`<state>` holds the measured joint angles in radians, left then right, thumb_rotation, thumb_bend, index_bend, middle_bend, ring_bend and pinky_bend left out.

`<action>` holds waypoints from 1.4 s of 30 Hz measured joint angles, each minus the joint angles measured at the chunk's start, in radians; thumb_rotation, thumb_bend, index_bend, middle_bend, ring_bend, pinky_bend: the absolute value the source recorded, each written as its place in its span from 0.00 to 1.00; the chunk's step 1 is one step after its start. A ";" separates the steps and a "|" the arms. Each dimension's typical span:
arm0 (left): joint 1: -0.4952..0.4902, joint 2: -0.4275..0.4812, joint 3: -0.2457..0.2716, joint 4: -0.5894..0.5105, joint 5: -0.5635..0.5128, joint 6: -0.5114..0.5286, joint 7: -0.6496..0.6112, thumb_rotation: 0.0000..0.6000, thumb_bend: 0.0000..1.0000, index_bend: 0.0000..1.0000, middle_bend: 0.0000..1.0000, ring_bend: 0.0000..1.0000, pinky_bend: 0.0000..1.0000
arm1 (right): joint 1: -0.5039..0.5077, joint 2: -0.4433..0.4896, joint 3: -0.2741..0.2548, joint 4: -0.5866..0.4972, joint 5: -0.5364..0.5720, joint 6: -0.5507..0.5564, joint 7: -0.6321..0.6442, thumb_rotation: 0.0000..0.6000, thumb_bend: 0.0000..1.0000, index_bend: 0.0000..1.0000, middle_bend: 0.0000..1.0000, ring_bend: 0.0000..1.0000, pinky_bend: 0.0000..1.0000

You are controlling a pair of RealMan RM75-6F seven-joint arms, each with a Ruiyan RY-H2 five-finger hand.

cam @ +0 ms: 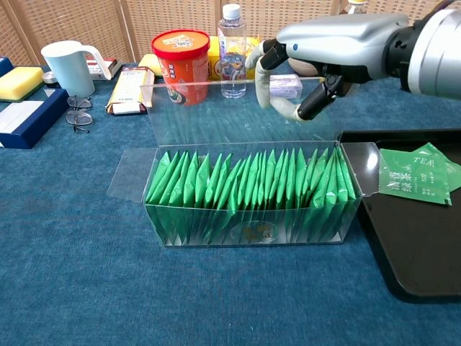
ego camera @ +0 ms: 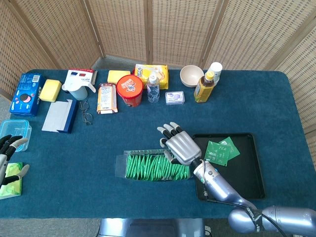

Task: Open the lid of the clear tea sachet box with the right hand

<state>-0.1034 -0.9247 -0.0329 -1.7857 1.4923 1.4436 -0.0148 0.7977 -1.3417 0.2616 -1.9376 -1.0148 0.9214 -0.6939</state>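
Head view. Clear tea sachet box (ego camera: 155, 167) lies on the blue table (ego camera: 123, 133), just left of the black tray (ego camera: 247, 177). A row of green sachets (ego camera: 158, 168) fills it. Right hand (ego camera: 180, 145) sits over the box's right end, fingers extended, slightly apart, pointing away from the robot; whether they touch the lid cannot be told here. 2 loose tea packets (ego camera: 221, 150) lie in the tray, right of the box. Left hand (ego camera: 9, 160) shows at the frame edge, well left of the box, fingers loosely spread, nothing between them; beside it a green packet (ego camera: 11, 180) and a clear container (ego camera: 15, 131). Far side of the table, beyond the box: red tub (ego camera: 130, 90), water bottle (ego camera: 153, 87), bowl (ego camera: 191, 75), tea bottle (ego camera: 205, 86).

Chest view. Box (cam: 248, 205) centre frame, lid (cam: 238, 112) standing upright behind the sachets (cam: 248, 189), side flaps folded outward. Right hand (cam: 310, 61) above and behind the box's right end, fingertips (cam: 265, 90) curled down at the lid's top edge, thumb tip meeting one of them; nothing pinched. Tray (cam: 410, 245) touches or nearly touches the box's right flap. White jug (cam: 66, 66) and glasses (cam: 78, 115) stand well left of the box.
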 measured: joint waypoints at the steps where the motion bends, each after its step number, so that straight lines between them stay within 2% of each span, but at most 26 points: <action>1: 0.000 -0.001 0.000 0.001 0.002 0.001 -0.001 1.00 0.27 0.18 0.16 0.09 0.25 | 0.007 0.003 0.000 0.001 0.009 -0.003 -0.002 0.82 0.62 0.46 0.15 0.10 0.09; 9: 0.004 -0.002 0.001 0.006 0.003 0.008 -0.008 1.00 0.27 0.18 0.16 0.09 0.25 | 0.066 0.020 -0.005 0.013 0.084 -0.018 -0.022 0.99 0.67 0.57 0.17 0.12 0.09; 14: 0.005 -0.002 0.000 0.009 0.003 0.009 -0.011 1.00 0.27 0.18 0.16 0.09 0.25 | 0.096 0.019 -0.011 0.030 0.118 -0.011 -0.030 1.00 0.67 0.60 0.18 0.12 0.09; 20: 0.004 -0.004 0.000 0.011 -0.001 0.006 -0.012 1.00 0.27 0.18 0.16 0.09 0.25 | 0.124 0.013 -0.020 0.059 0.148 -0.003 -0.035 1.00 0.67 0.55 0.18 0.12 0.09; 26: 0.005 -0.004 0.000 0.012 -0.002 0.007 -0.013 1.00 0.27 0.18 0.16 0.09 0.25 | 0.148 -0.011 -0.022 0.100 0.177 0.016 -0.036 1.00 0.67 0.48 0.17 0.12 0.09; 29: 0.007 -0.004 0.000 0.013 -0.003 0.009 -0.016 1.00 0.27 0.18 0.16 0.09 0.25 | 0.162 -0.027 -0.024 0.128 0.201 0.030 -0.046 1.00 0.67 0.40 0.17 0.12 0.09; 33: 0.008 -0.005 0.001 0.016 -0.003 0.009 -0.019 1.00 0.27 0.18 0.16 0.09 0.25 | 0.178 -0.048 -0.030 0.159 0.226 0.050 -0.060 1.00 0.67 0.24 0.12 0.11 0.09; 36: 0.008 -0.007 0.002 0.017 -0.001 0.008 -0.020 1.00 0.27 0.18 0.16 0.09 0.25 | 0.188 -0.061 -0.034 0.177 0.236 0.059 -0.064 1.00 0.62 0.16 0.08 0.10 0.09; 42: 0.007 -0.009 0.003 0.020 0.000 0.006 -0.022 1.00 0.27 0.18 0.16 0.09 0.25 | 0.204 -0.095 -0.045 0.215 0.253 0.074 -0.075 1.00 0.55 0.07 0.06 0.07 0.09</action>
<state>-0.0964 -0.9333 -0.0301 -1.7661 1.4922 1.4500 -0.0366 1.0013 -1.4363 0.2162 -1.7229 -0.7616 0.9959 -0.7693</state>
